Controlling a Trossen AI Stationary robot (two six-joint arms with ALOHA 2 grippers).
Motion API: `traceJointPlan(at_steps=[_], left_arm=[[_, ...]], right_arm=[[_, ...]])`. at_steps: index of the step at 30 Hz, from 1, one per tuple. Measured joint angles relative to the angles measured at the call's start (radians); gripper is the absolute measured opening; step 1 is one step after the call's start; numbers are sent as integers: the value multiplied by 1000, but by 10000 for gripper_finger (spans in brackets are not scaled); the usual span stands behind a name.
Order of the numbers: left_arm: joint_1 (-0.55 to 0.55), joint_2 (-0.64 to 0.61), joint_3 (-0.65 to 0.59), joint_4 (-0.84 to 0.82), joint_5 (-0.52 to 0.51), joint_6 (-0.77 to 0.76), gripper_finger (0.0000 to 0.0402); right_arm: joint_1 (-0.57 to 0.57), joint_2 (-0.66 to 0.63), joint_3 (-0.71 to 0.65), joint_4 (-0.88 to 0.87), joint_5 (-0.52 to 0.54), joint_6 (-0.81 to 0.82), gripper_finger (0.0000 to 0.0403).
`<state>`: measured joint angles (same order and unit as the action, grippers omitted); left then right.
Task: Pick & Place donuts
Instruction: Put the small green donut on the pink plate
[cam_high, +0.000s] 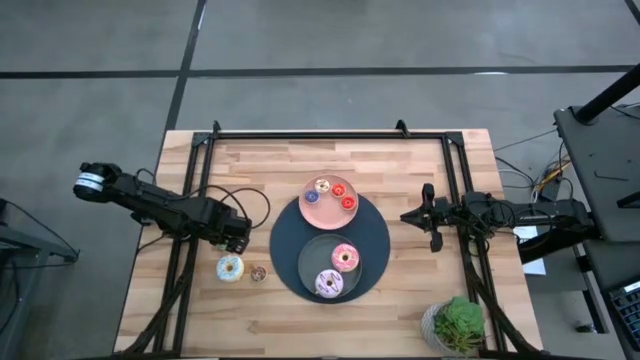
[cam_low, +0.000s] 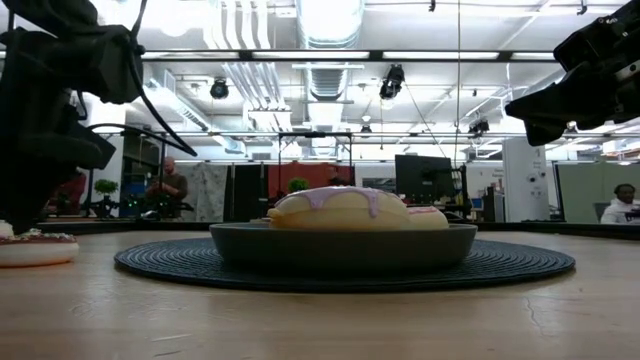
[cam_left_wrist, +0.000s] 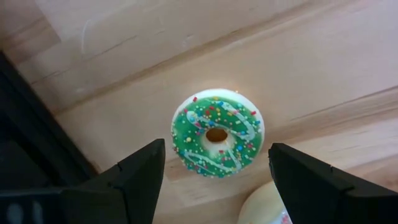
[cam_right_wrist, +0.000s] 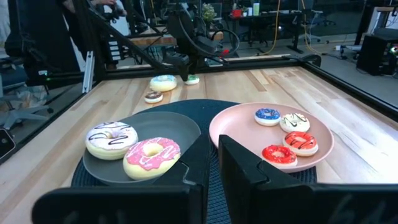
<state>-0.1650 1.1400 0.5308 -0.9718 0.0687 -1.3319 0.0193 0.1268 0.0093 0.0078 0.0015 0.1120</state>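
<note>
A tiny green donut (cam_left_wrist: 216, 134) with sprinkles lies flat on the wooden table. My left gripper (cam_left_wrist: 216, 171) points down over it, open, one finger on either side and apart from it. In the high view my left gripper (cam_high: 237, 238) hides the green donut. Close by lie a white sprinkled donut (cam_high: 230, 267) and a tiny tan donut (cam_high: 258, 273). The dark grey plate (cam_high: 305, 262) bears a pink donut (cam_high: 345, 257) and a lilac donut (cam_high: 329, 284). The pink plate (cam_high: 312, 208) holds several tiny donuts. My right gripper (cam_high: 432, 215) waits at the right, level, fingers together.
Both plates stand on a round dark mat (cam_high: 375, 235) in the table's middle. A potted plant (cam_high: 458, 325) stands at the near right corner. Black rails (cam_high: 320, 133) frame the table's far edge and sides. Bare wood lies near the front left.
</note>
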Motion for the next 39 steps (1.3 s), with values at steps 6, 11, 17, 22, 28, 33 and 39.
traceJointPlan(at_steps=[6, 11, 17, 22, 28, 33, 39], left_arm=[[0, 0, -16, 14, -2, 2, 257], [0, 0, -13, 16, -8, 7, 257], [0, 0, -3, 33, -28, 18, 257], [0, 0, 0, 34, -46, 30, 257], [0, 0, 0, 37, -45, 106, 257], [0, 0, 1, 37, -45, 220, 257], [0, 0, 1, 37, -42, 369, 257]], right_arm=[[0, 0, 0, 0, 0, 0, 29], [0, 0, 0, 0, 0, 0, 29], [0, 0, 0, 0, 0, 0, 29], [0, 0, 0, 0, 0, 0, 29], [0, 0, 0, 0, 0, 0, 29], [0, 0, 0, 0, 0, 0, 29], [0, 0, 0, 0, 0, 0, 29]])
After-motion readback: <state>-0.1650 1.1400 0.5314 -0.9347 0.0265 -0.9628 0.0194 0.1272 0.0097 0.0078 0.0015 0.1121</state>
